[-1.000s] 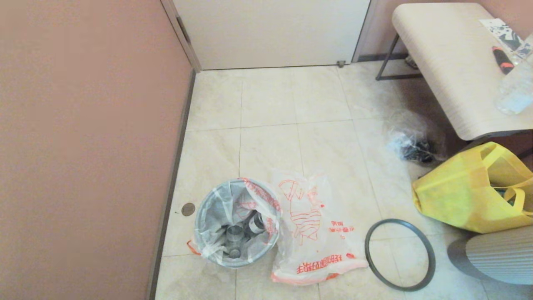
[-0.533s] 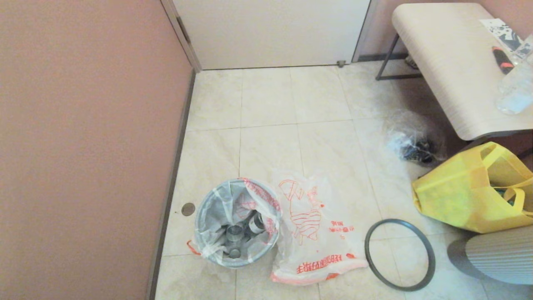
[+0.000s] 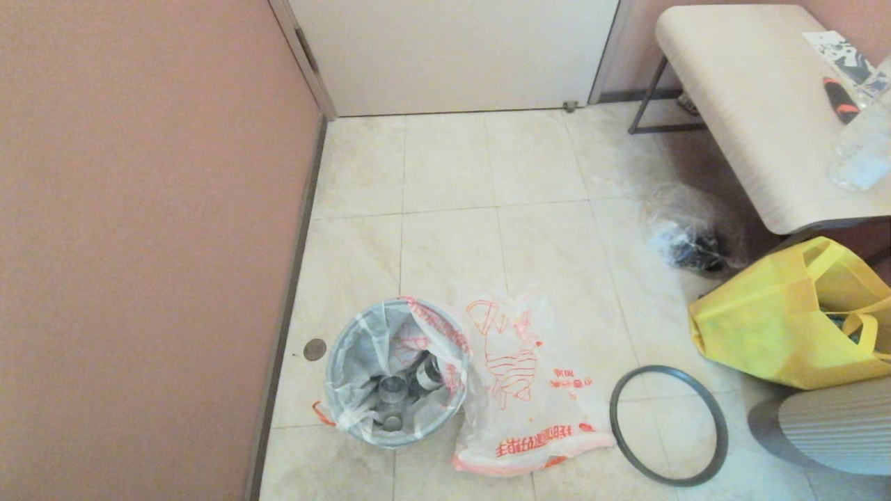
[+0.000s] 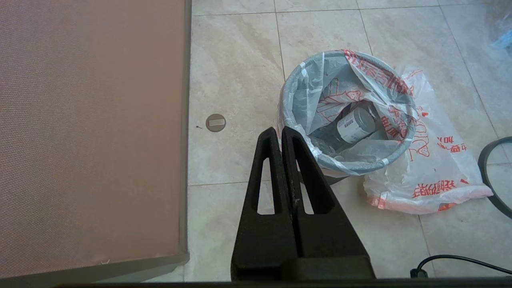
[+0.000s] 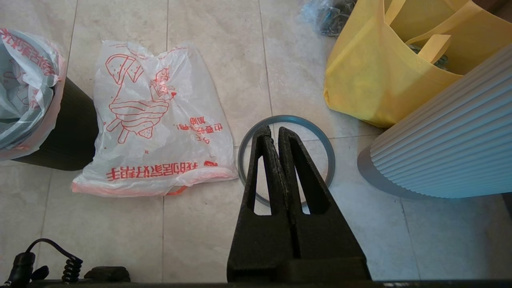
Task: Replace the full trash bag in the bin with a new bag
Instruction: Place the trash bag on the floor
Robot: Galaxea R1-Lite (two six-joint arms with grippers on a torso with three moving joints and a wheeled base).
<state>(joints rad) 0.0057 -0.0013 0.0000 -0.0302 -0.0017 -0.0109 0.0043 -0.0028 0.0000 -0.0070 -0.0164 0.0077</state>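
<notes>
- Bin [image 3: 362, 424] stands on the tiled floor [image 3: 529, 236] close to the pinkish wall [image 3: 139, 243], its dark ribbed side showing in the right wrist view.
- Full trash bag [image 3: 379, 362] lines the bin, its thin whitish plastic folded out over the edge with red print along the fold; clear plastic bottles lie at the bottom.
- New bag [image 3: 529, 390] lies flat on the floor just beside the bin on the robot's right, touching or slightly overlapping the bin's side; the red line drawing faces up and the row of big red characters runs along its orange edge nearest the robot.
- Grey hoop [image 3: 668, 426] lies flat on the tiles to the right of the new bag, apart from the bin and close to the new bag's corner.
- Left gripper [image 4: 281, 134] hangs above the floor next to the bin, fingers pressed together, nothing between them.
- Right gripper [image 5: 273, 134] hangs above the hoop, fingers likewise closed tight and empty.
- Yellow tote [image 3: 786, 320] sits further right, beside a ribbed pale round object [image 3: 835, 424].
- Clear bag of dark items [image 3: 689, 243] lies on the floor near the leg of a pale table [image 3: 752, 118].
- Small round metal disc [image 3: 314, 349] is set into the floor between the bin and the wall.
</notes>
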